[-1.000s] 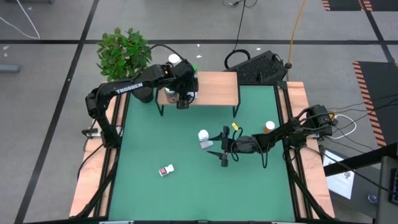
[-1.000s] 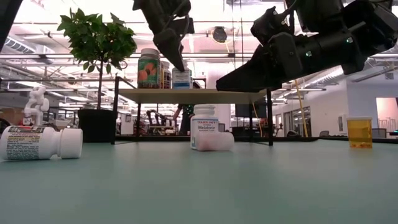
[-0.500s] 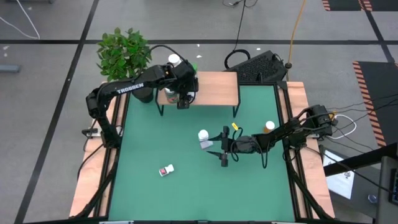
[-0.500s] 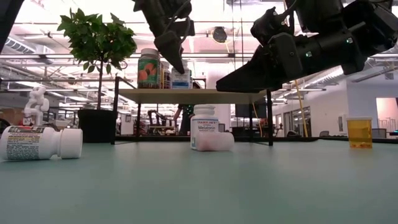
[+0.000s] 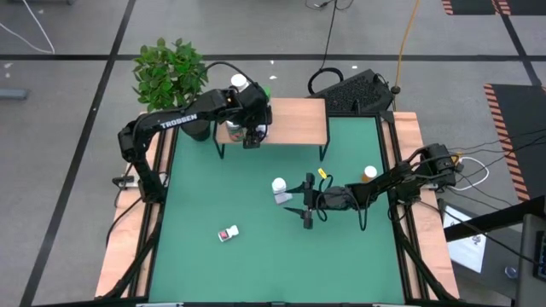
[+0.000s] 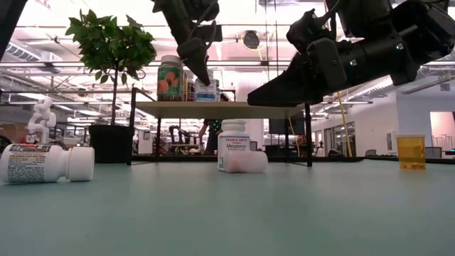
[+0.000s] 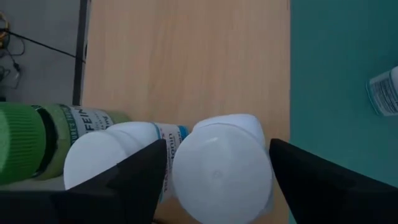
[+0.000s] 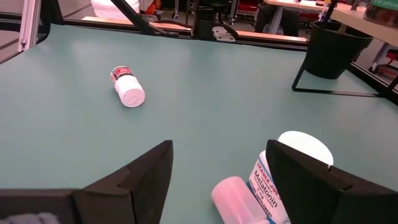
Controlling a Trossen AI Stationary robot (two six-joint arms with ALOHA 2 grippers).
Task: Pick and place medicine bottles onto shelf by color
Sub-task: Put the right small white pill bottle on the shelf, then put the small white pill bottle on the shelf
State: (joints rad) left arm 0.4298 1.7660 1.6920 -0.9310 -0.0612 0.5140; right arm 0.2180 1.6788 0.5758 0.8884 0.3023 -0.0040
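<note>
The shelf (image 5: 299, 119) stands at the table's far side. On its left end stand a green bottle (image 7: 25, 143) and two white-capped bottles (image 7: 102, 165). My left gripper (image 7: 217, 146) hangs open over one white cap (image 7: 221, 180), a finger on either side. My right gripper (image 5: 307, 203) is open at mid-table with nothing between its fingers, facing an upright white bottle (image 8: 292, 162) and a pale bottle (image 8: 239, 196) lying against it. Another white-capped bottle (image 5: 228, 234) lies on its side near the front left. An amber bottle (image 5: 368, 174) stands at the right. My left gripper comes slanting down from above with its fingers on either side of the cap of the white-capped bottle, which stands upright on the shelf top. A narrow gap shows at one finger (image 7: 146, 174); whether the other finger touches the cap I cannot tell.
A potted plant (image 5: 171, 68) stands beyond the shelf's left end. A small yellow object (image 5: 322, 173) lies near my right gripper. The shelf's right half (image 7: 186, 62) is bare wood. Green table surface lies free at the front and right.
My left gripper's fingers have spread apart a little around the white-capped bottle on the shelf; the bottle stays upright where it was. My right gripper has kept still.
</note>
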